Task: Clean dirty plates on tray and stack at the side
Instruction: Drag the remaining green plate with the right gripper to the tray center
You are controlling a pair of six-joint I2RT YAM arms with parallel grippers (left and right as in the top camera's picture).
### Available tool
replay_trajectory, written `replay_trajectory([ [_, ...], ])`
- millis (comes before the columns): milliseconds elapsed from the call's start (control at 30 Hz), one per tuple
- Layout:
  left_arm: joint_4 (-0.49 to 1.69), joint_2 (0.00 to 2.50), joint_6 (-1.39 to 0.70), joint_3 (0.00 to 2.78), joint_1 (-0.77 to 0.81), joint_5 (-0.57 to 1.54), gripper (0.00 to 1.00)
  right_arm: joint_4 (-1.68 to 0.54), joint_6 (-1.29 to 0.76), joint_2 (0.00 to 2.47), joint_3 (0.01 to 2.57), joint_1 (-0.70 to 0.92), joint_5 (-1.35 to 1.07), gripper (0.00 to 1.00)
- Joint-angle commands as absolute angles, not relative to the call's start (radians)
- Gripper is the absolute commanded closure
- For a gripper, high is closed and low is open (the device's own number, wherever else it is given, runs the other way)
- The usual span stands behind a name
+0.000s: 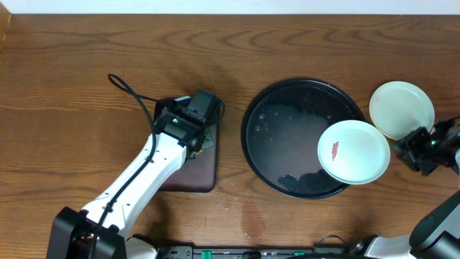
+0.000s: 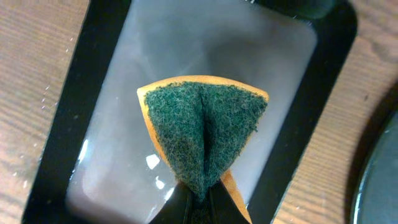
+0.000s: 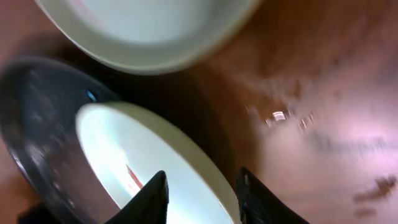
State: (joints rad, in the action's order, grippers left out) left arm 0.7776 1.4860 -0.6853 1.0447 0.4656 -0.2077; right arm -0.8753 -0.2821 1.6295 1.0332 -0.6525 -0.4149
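A pale mint plate (image 1: 353,151) with a red-brown smear hangs over the right rim of the round black tray (image 1: 287,108). My right gripper (image 1: 397,150) reaches for this plate's right rim. In the right wrist view the fingers (image 3: 202,194) are near the rim of the smeared plate (image 3: 124,155), above the table. A second pale plate (image 1: 402,106) lies on the wooden table to the right; it also shows in the right wrist view (image 3: 149,25). A third plate is not in view. My left gripper (image 1: 201,138) is shut on a folded green and orange sponge (image 2: 202,130).
A smaller rectangular black tray (image 1: 192,173) lies under the left gripper; its wet floor (image 2: 186,56) shows in the left wrist view. The round tray holds water drops and dark residue (image 1: 305,183). A black cable (image 1: 133,97) loops above the table at the left.
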Motion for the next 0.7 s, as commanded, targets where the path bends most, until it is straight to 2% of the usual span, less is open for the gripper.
replay_trajectory([
  [0, 0.759, 1.49, -0.702, 1.049, 0.461, -0.209, 0.92, -0.91, -0.199, 1.621, 1.035, -0.653, -0.377, 0.65],
  [100, 0.742, 1.49, -0.703, 1.049, 0.461, -0.209, 0.92, -0.919, -0.201, 1.621, 1.034, -0.653, -0.363, 0.63],
  [167, 0.74, 1.49, -0.705, 1.049, 0.461, -0.2, 0.92, -0.924, -0.202, 1.621, 1.034, -0.652, -0.336, 0.56],
  [233, 0.741, 1.49, -0.705, 1.049, 0.461, -0.186, 0.92, -0.926, -0.207, 1.621, 1.032, -0.643, -0.302, 0.55],
  [533, 0.739, 1.49, -0.705, 1.049, 0.461, -0.183, 0.92, -0.92, -0.209, 1.621, 1.023, -0.495, -0.201, 0.55],
  [667, 0.739, 1.49, -0.705, 1.049, 0.461, -0.183, 0.92, -0.919, -0.234, 1.621, 1.023, -0.445, -0.13, 0.62],
])
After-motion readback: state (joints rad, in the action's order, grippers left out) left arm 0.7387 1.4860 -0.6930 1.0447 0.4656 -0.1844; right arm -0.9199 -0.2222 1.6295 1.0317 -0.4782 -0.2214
